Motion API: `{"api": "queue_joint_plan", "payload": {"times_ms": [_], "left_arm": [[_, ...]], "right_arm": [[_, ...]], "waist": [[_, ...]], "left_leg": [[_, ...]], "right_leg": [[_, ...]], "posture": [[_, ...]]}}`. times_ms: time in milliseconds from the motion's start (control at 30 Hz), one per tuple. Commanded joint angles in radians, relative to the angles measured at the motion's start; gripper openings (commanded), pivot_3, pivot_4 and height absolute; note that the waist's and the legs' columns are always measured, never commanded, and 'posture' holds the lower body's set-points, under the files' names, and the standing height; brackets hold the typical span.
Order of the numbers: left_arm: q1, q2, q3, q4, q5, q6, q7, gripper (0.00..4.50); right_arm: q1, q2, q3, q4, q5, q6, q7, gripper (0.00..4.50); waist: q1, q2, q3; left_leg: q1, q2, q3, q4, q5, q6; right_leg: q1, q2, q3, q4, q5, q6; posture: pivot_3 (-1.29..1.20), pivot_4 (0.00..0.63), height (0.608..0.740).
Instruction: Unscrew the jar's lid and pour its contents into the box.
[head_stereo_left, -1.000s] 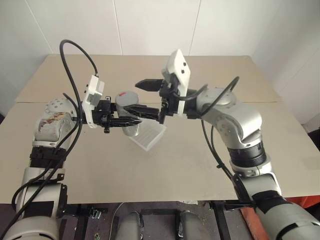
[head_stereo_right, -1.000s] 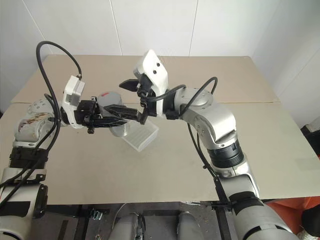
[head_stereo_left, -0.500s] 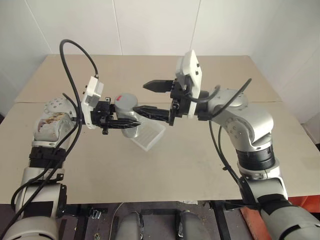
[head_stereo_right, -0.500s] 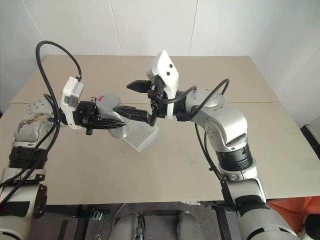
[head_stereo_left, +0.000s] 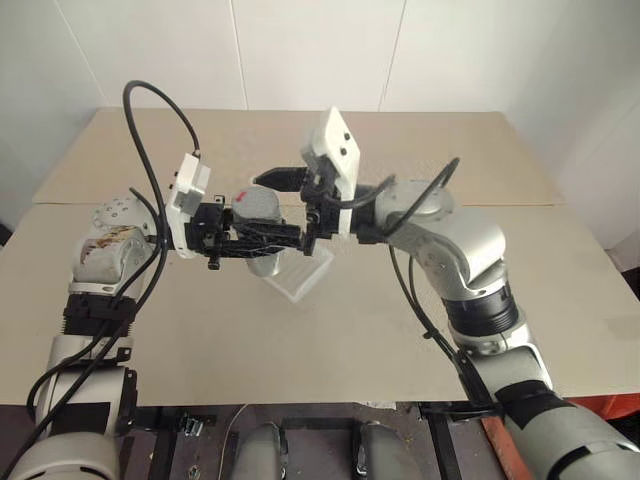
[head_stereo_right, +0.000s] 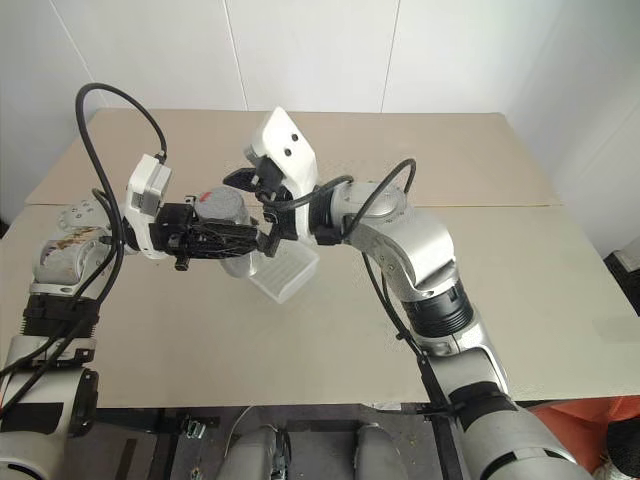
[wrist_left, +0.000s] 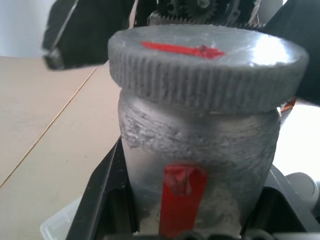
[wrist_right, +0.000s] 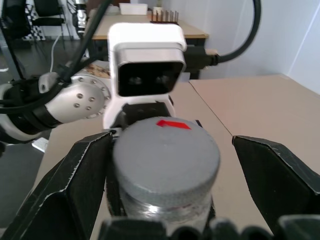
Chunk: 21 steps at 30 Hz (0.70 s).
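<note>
one jar (wrist_left: 200, 165) with one lid (wrist_right: 165, 150), one box (head_stereo_left: 298, 274) below the two grippers, one table (head_stereo_left: 420, 330).

A beige table (head_stereo_left: 200, 330) carries the scene, its top made of two flat panels that meet along a straight seam (head_stereo_left: 560, 204) running across it from side to side. The far panel reaches back to a white wall. Directly on the near panel, close to the seam, stands the box (head_stereo_left: 298, 272), a small translucent white tub with ribbed walls, resting flat on the tabletop.
</note>
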Motion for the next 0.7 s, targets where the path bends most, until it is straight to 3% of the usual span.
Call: {"api": "queue_joint_plan", "payload": {"times_ms": [33,200,400,500,700], "left_arm": [[-0.002,0.01,0.022,-0.037,-0.02,-0.004,-0.003,1.93],[0.003,0.018,0.022,-0.038,-0.019,-0.007,-0.003,1.93],[0.015,0.021,0.015,-0.035,-0.006,-0.025,-0.006,1.93],[0.035,0.029,0.012,-0.037,0.01,-0.049,-0.008,1.93],[0.074,0.035,0.073,-0.055,-0.001,-0.055,0.089,1.93]], "right_arm": [[-0.039,0.009,-0.017,-0.011,0.005,0.009,0.0,4.11],[-0.051,0.02,-0.056,-0.004,0.046,0.044,0.002,2.78],[-0.11,0.06,-0.236,0.052,0.215,0.176,-0.056,2.78],[-0.127,0.025,-0.345,0.076,0.292,0.233,-0.082,2.78],[0.203,-0.201,-0.202,-0.057,-0.001,-0.001,-0.092,2.78]], "waist": [[-0.001,0.0,0.0],[-0.001,0.0,0.0],[-0.001,0.0,0.0],[0.003,0.0,0.0],[0.013,-0.001,0.0]], "left_leg": [[0.0,0.0,0.0,0.0,0.0,0.0],[0.0,0.0,0.0,0.0,0.0,0.0],[0.0,0.0,0.0,0.0,0.0,0.0],[0.0,0.0,0.0,0.0,0.0,0.0],[0.0,0.0,0.0,0.0,-0.001,0.001]], "right_leg": [[0.0,0.0,0.0,0.0,0.0,0.0],[0.0,0.0,0.0,0.0,0.0,0.0],[0.0,0.0,0.0,0.0,0.0,0.0],[0.0,0.0,0.0,0.0,0.0,0.0],[0.002,-0.001,-0.001,-0.002,0.0,0.0]], "posture": [[0.0,0.15,0.74],[0.0,0.15,0.74],[0.0,0.15,0.74],[0.0,0.15,0.74],[0.0,0.15,0.74]]}}
